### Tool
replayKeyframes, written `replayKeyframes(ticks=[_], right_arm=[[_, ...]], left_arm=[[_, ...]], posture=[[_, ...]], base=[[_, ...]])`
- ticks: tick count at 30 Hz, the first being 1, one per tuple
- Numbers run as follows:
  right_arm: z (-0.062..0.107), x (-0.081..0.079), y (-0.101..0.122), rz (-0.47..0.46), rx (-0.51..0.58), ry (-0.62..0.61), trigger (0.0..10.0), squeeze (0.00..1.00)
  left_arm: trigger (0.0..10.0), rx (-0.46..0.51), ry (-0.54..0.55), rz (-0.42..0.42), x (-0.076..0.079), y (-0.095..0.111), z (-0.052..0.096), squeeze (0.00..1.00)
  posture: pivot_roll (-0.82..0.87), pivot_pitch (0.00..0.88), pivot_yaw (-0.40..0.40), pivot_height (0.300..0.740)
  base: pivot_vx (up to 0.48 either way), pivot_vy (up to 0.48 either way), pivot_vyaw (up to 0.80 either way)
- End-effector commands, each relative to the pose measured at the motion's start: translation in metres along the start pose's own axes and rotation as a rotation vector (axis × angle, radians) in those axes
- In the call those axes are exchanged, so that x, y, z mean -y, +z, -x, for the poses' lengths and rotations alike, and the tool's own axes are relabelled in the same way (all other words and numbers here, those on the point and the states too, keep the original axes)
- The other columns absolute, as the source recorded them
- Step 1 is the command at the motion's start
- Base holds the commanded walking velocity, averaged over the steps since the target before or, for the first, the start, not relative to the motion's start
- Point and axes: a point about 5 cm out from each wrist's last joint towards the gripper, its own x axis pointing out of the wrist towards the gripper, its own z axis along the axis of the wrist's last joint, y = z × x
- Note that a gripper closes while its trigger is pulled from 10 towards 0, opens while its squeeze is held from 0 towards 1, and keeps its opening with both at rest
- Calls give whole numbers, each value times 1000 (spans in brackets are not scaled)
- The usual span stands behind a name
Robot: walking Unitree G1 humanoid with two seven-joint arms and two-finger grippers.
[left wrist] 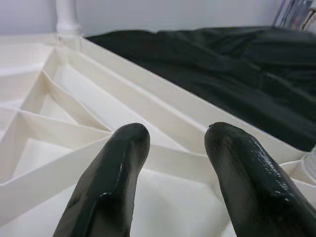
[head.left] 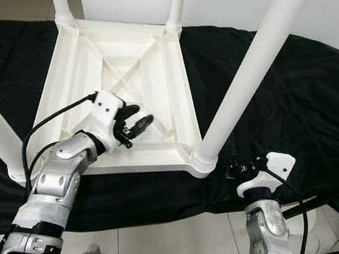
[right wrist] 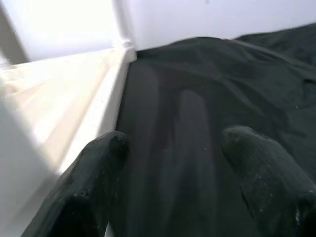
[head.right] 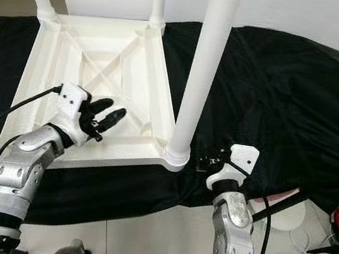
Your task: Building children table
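Left eye view: with both the left gripper [head.left: 132, 126] over the upturned white plastic table [head.left: 69, 73] and the right gripper [head.left: 239, 171] by the near-right white leg [head.left: 243, 80] spread and empty, a nudge might tip it off the black cloth [head.left: 301, 102].

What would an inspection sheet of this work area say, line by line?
Surface: black cloth over a low platform.
Job's things: white table upside down, legs up; near leg seated in its corner.
Clutter: nothing seen on the cloth.
Grippers: left gripper over the table's ribbed underside, jaws open; right gripper by the near leg's base, jaws open, empty.
Cables: black cable on the left wrist; cords on the floor.
Surroundings: white wall, tiled floor.
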Motion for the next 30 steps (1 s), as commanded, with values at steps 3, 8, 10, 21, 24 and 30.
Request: replayKeyframes(ticks=[3, 8, 10, 21, 24, 30], right_arm=[[12, -2, 0, 3, -18, 70, 10000, 0], [9, -4, 6, 36, 5, 113, 10000, 0], [-3, -8, 10, 32, 39, 90, 10000, 0], [-12, -54, 5, -84, 36, 224, 10000, 0], [-9, -53, 5, -79, 22, 239, 10000, 0], [6, -16, 12, -43, 6, 164, 10000, 0]], left_arm=[[10000, 26, 20, 9, 0, 3, 15, 0], [10000, 78, 59, 52, 8, 2, 34, 0], [10000, 93, 75, 91, 16, -3, 46, 0], [10000, 46, 167, 17, 35, -19, 61, 0], [10000, 48, 159, -4, 39, -18, 59, 0], [10000, 37, 190, -62, 37, -16, 53, 0]], posture=[[44, 0, -15, 740], [40, 0, -13, 740], [40, 0, -13, 740], [45, 0, -22, 740], [43, 12, -28, 740], [34, 28, -22, 740]], base=[[0, 0, 0], [0, 0, 0], [0, 0, 0], [0, 0, 0], [0, 0, 0], [0, 0, 0]])
